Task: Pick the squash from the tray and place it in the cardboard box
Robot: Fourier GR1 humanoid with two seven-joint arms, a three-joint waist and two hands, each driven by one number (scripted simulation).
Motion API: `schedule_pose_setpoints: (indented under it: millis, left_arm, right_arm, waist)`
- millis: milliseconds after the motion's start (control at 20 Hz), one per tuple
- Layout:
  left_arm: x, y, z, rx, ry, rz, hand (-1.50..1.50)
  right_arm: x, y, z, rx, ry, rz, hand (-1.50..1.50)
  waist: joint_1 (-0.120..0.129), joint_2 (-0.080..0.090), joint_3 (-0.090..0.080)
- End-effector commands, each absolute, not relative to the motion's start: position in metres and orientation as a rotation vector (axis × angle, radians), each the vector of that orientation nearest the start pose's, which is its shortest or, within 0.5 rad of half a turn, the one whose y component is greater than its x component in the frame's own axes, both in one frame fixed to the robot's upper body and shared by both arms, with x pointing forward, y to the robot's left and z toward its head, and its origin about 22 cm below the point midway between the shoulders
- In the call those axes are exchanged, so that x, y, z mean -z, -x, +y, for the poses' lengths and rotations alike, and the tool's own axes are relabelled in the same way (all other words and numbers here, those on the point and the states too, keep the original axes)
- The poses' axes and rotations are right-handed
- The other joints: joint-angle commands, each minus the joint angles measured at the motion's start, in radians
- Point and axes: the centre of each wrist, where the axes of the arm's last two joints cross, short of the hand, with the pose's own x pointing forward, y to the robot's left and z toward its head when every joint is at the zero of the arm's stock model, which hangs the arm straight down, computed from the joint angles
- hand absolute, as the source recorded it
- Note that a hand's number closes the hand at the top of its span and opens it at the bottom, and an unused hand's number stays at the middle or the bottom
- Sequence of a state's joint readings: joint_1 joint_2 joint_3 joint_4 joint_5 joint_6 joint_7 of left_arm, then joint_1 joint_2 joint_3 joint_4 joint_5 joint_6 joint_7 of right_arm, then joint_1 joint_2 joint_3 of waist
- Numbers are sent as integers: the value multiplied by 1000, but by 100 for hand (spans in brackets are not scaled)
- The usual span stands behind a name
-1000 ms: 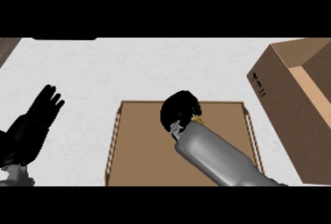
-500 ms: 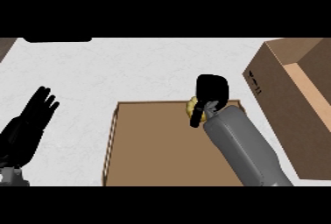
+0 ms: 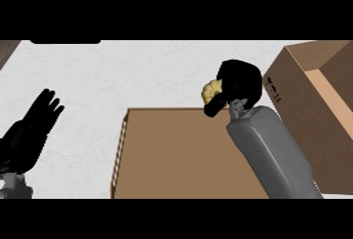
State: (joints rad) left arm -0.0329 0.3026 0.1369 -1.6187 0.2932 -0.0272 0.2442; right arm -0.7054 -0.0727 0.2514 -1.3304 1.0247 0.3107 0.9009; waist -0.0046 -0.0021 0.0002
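My right hand (image 3: pixel 238 84) is curled round the yellow squash (image 3: pixel 209 91), of which only the left side shows past the black fingers. Hand and squash hang above the far right corner of the brown tray (image 3: pixel 172 154), just left of the open cardboard box (image 3: pixel 314 93) at the right edge. The box's side wall faces the hand; its inside is seen only partly. My left hand (image 3: pixel 31 130) rests open at the left edge, fingers pointing up, away from the tray.
White counter top (image 3: pixel 138 70) stretches behind and left of the tray. A dark object (image 3: pixel 66 41) lies at the far edge of the counter, top left. A brown corner (image 3: pixel 7 49) shows at the upper left.
The right hand has lifted the squash off the tray and carried it away from me and to the right, toward the box. The left hand has barely moved.
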Motion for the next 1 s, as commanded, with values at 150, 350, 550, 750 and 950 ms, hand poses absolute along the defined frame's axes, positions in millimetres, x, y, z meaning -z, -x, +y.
schedule_pose_setpoints:
  millis: [150,350,550,750,950]
  left_arm:
    - [-53,-235,318,-43,-58,-1448,0]
    - [-41,-237,319,-68,-70,-1433,0]
    - [-62,-250,338,-61,-55,-1452,0]
    - [-53,-234,320,-45,-64,-1441,0]
    - [-43,-239,320,-59,-51,-1423,0]
  right_arm:
    - [-222,-327,-78,-735,1300,-1153,150]
    - [-253,-323,-94,-555,1427,-1166,150]
    - [-285,-329,-115,-464,1491,-1134,150]
    - [-298,-332,-159,-402,1539,-1091,150]
    - [-295,-322,-187,-418,1550,-1051,150]
  waist:
    - [7,-6,-1]
    - [1,-4,-1]
    - [1,-2,-1]
    - [2,-3,0]
    - [-3,-2,0]
